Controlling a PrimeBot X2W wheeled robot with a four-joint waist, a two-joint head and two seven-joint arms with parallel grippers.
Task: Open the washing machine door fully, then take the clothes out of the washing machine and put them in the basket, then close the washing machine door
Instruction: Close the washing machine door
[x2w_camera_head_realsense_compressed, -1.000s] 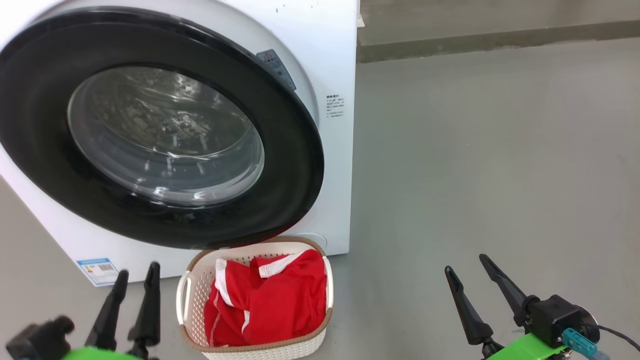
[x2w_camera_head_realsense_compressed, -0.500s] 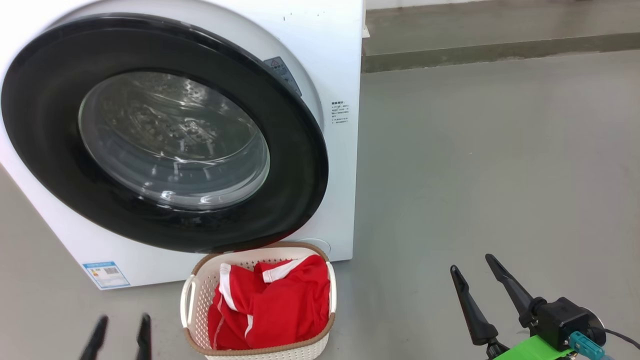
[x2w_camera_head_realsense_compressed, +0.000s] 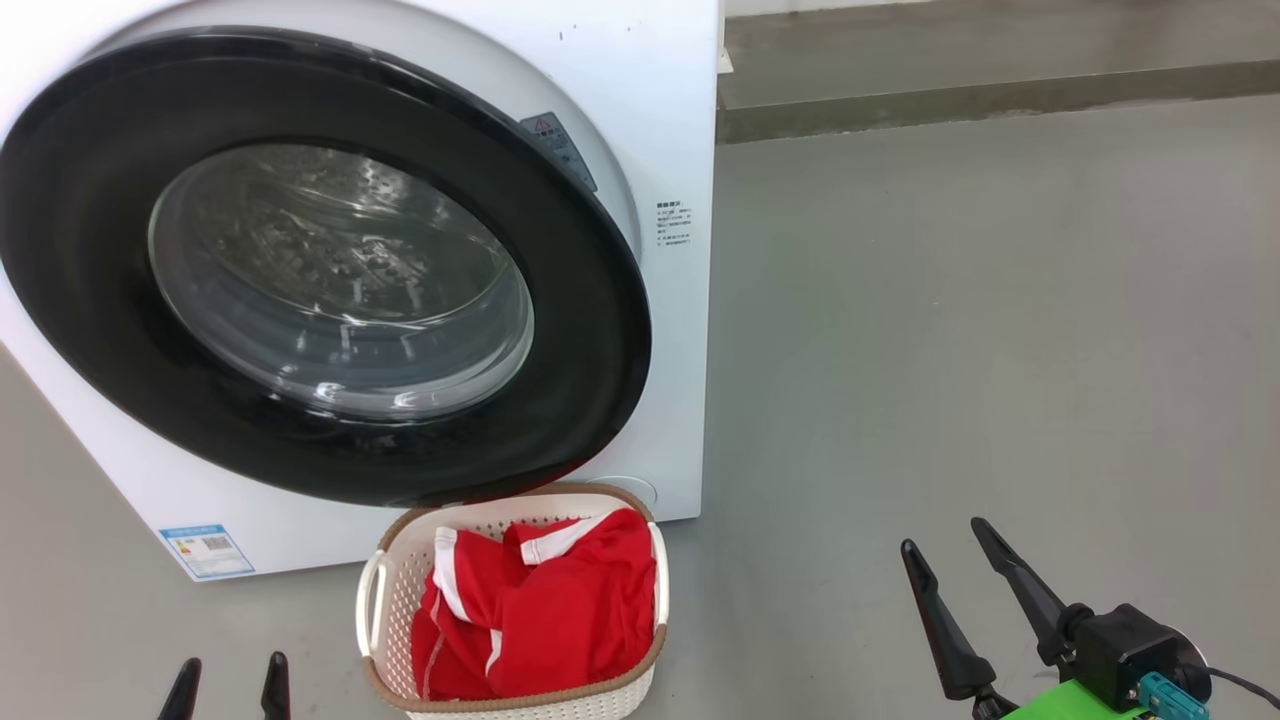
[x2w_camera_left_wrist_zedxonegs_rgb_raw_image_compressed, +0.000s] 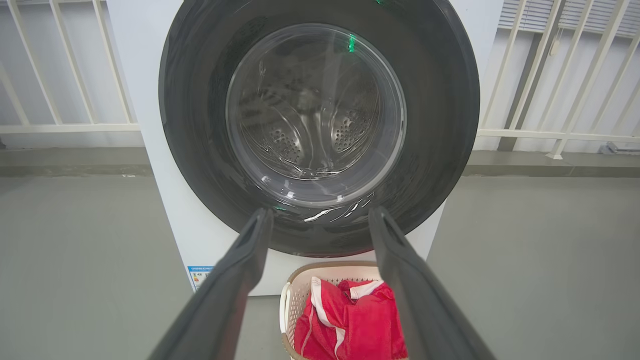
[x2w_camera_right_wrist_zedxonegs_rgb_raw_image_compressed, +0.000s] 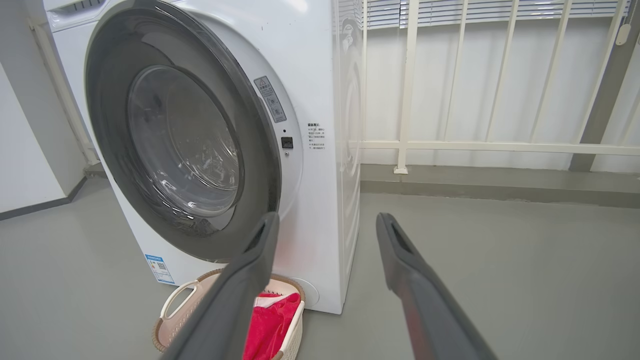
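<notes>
Both grippers hang open and empty, low and near: the left gripper (x2w_camera_head_realsense_compressed: 233, 662) left of the basket (x2w_camera_head_realsense_compressed: 398, 590), the right gripper (x2w_camera_head_realsense_compressed: 943, 535) well apart over bare floor (x2w_camera_head_realsense_compressed: 950, 300) on the right. Neither touches anything.

All the red clothes (x2w_camera_head_realsense_compressed: 560, 610) I can see lie in the basket, which sits on the floor just in front of the washer (x2w_camera_head_realsense_compressed: 660, 90), under the low edge of the door (x2w_camera_head_realsense_compressed: 590, 330). So I judge steps 1 and 2 done and the closing of the door to be the step in hand.

Whether it is finished is the doubt. The door lies over the opening, yet on its right side a warning sticker (x2w_camera_head_realsense_compressed: 558, 148) and a small dark latch hole (x2w_camera_right_wrist_zedxonegs_rgb_raw_image_compressed: 286, 142) stay uncovered, so it may be swung to but not latched. If so, the next move calls for a flat, firm push on the right part of the black rim, far from the hinge and off the glass, with the arm passing above the basket.

Hard to read: glare on the glass blurs the drum (x2w_camera_left_wrist_zedxonegs_rgb_raw_image_compressed: 310, 125), so a small leftover garment cannot be ruled out. The head view cuts off the door's left edge, the basket's near rim and most of the left gripper. Clothes hide the basket's floor.
</notes>
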